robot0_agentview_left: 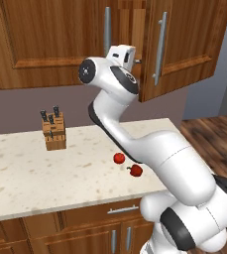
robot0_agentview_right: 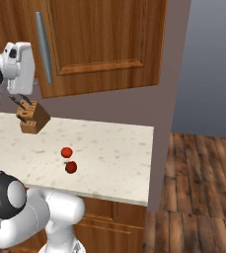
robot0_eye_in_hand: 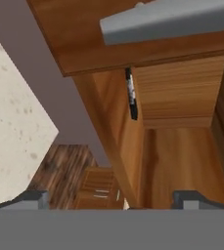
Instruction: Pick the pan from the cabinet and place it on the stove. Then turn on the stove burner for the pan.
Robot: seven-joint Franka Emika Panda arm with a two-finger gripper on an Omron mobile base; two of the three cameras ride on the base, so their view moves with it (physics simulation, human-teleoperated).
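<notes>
The reddish-brown wall cabinet (robot0_agentview_left: 50,39) hangs above the counter, its right door (robot0_agentview_left: 184,44) swung partly outward. My gripper (robot0_agentview_left: 134,59) is raised to the gap between the two doors, and in the hand view the gripper (robot0_eye_in_hand: 114,199) is open with nothing between its fingertips (robot0_eye_in_hand: 33,197). Through the gap I see the cabinet's wooden inside (robot0_eye_in_hand: 182,161) and a thin black strip (robot0_eye_in_hand: 131,95) against the inner wall. This looks like part of the pan, though I cannot tell whether it is rim or handle. A grey door handle (robot0_eye_in_hand: 167,19) crosses the top. The stove is out of view.
A wooden knife block (robot0_agentview_left: 54,130) stands on the speckled counter (robot0_agentview_left: 30,173), with two small red fruits (robot0_agentview_left: 118,158) nearer the arm. The counter ends at the right beside a wood floor (robot0_agentview_right: 198,173). The open door (robot0_agentview_right: 104,44) juts out over the counter.
</notes>
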